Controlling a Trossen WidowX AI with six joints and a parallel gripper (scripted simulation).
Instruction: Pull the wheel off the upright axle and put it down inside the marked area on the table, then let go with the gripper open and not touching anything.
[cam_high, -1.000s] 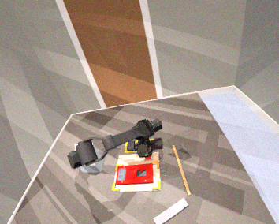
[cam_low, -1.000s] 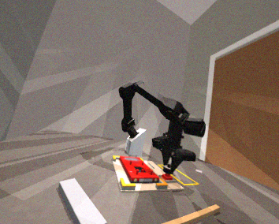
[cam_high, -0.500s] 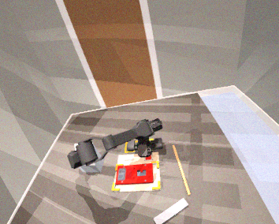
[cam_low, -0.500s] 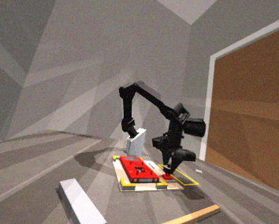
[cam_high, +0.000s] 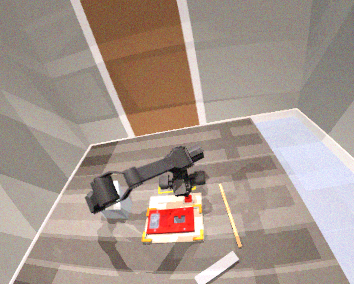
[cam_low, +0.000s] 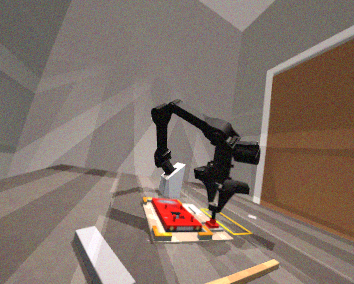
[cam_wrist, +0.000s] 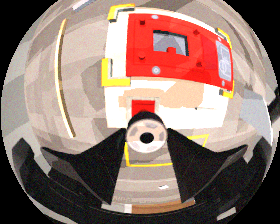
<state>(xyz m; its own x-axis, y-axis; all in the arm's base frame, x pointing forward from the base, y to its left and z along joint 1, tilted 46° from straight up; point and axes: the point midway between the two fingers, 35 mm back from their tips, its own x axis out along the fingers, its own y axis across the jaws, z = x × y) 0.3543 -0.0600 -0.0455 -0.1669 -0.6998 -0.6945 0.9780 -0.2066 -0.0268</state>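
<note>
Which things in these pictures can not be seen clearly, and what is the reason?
- Upright axle: exterior view, too small and dark at the gripper's fingertips.
- Far side of the wheel: wrist view, its near face covers it.
- Marked area: top view, the arm hides most of it.
- White bar: exterior view, cut by the bottom edge.

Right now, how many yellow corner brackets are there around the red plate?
4 yellow corner brackets: two at the end of the red plate nearer the wooden stick, two at the opposite end.
</note>
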